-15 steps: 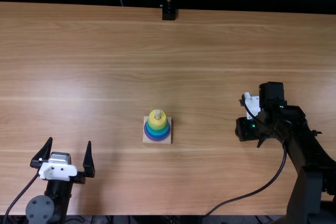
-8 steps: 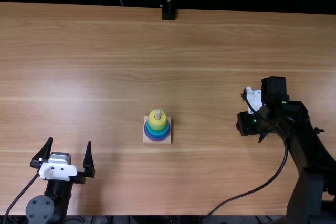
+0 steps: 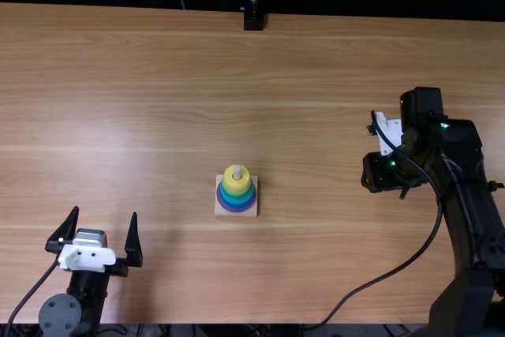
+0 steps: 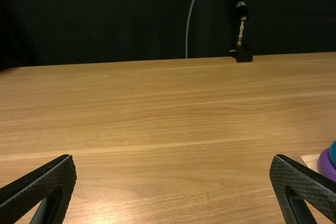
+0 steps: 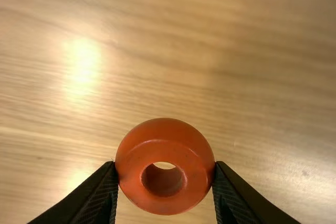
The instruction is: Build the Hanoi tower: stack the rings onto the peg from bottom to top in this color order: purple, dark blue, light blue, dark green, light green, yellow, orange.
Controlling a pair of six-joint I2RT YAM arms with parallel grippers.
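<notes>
In the top view my left gripper [image 3: 105,212] stands open at the lower left, well away from the tower. My right gripper [image 3: 385,171] is over the right part of the table. The wooden base [image 3: 251,210] sits near the middle with rings around its peg [image 3: 237,172]: purple [image 3: 237,210] lowest, blue and green tones above, yellow [image 3: 237,185] uppermost. In the right wrist view the right gripper [image 5: 165,164] is shut on the orange ring [image 5: 165,137], holding it by opposite sides. The left wrist view has the left gripper [image 4: 173,158] apart, the purple ring [image 4: 326,166] beyond one finger.
The wooden table [image 3: 158,100] stretches between the two arms. A black cable [image 3: 379,278] loops from the right arm to the near edge. A black stand [image 3: 253,20] is at the far edge.
My right gripper has moved toward the far side of the table and slightly right, away from the tower. The left arm and the tower are unmoved.
</notes>
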